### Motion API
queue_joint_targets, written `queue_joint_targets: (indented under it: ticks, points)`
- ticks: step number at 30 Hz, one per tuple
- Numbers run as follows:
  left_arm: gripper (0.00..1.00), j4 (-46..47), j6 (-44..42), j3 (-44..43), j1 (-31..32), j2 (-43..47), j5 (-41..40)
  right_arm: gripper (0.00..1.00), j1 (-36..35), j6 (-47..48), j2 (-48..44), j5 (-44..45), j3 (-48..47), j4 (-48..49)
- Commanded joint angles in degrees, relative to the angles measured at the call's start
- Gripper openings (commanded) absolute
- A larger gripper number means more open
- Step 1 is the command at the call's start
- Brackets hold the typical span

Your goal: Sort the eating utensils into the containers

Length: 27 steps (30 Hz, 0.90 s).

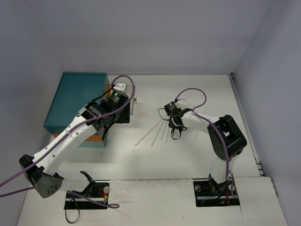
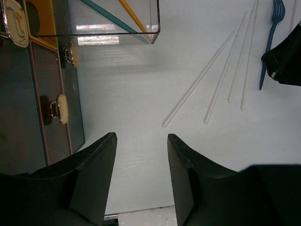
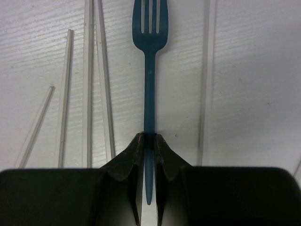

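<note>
A: Where is the slim blue plastic fork (image 3: pixel 149 70)?
B: On the white table (image 1: pixel 188 160), right of the middle. The right gripper (image 3: pixel 149 137) pinches its handle low down, one black finger pressed on either side. I cannot tell whether it is lifted off the surface.
A: What crowds it?
B: Thin pale chopsticks (image 3: pixel 88 70). In the right wrist view four lie to its left, the nearest just beside the handle, and another runs along its right.
A: Which way does it point?
B: Its long axis runs in line with the fingers, with the tines away from the gripper, toward the top of that view. From the left wrist it stands almost upright in the picture, tines up and handle slanting down and slightly left. The chopsticks fan out to its left.
A: And overhead?
B: There the fork is too small to pick out under the gripper, and only the chopstick fan shows.
A: The left gripper (image 2: pixel 141 136)?
B: Its jaws are partly open and hold nothing, over bare table just beside the front of the boxy teal chest (image 1: pixel 77 99). Its camera shows small gold handles (image 2: pixel 61 109) and a clear drawer (image 2: pixel 157 21) standing out from the chest. A teal utensil (image 2: pixel 106 14) and an orange utensil (image 2: pixel 134 16) lie slantwise inside. From above, the left arm (image 1: pixel 70 136) lies across the chest's near right corner and hides much of that.
</note>
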State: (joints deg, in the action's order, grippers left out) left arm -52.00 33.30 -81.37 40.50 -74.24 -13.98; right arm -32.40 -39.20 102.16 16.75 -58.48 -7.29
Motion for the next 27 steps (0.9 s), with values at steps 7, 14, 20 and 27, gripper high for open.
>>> queue_joint_targets:
  ticks: [7, 14, 20, 27]
  points:
    - [0.44, -1.28, -0.14, -3.57, -0.58, 5.42, -3.97, 0.0, -1.82, 16.93, -10.13, -0.84, -14.73, -1.87]
    - [0.48, -1.79, -2.54, -7.72, -2.15, 9.88, -8.65, 0.0, -5.8, 33.98, -9.99, -14.12, -30.96, 1.24]
    - [0.54, -3.06, -3.15, -9.66, -3.98, 11.53, -9.93, 0.0, -8.32, 38.55, -1.29, -24.08, -41.68, 5.08]
    - [0.59, -5.5, -1.73, -8.92, -4.92, 12.76, -10.1, 0.0, -10.28, 39.56, 8.07, -29.66, -49.87, 9.44]
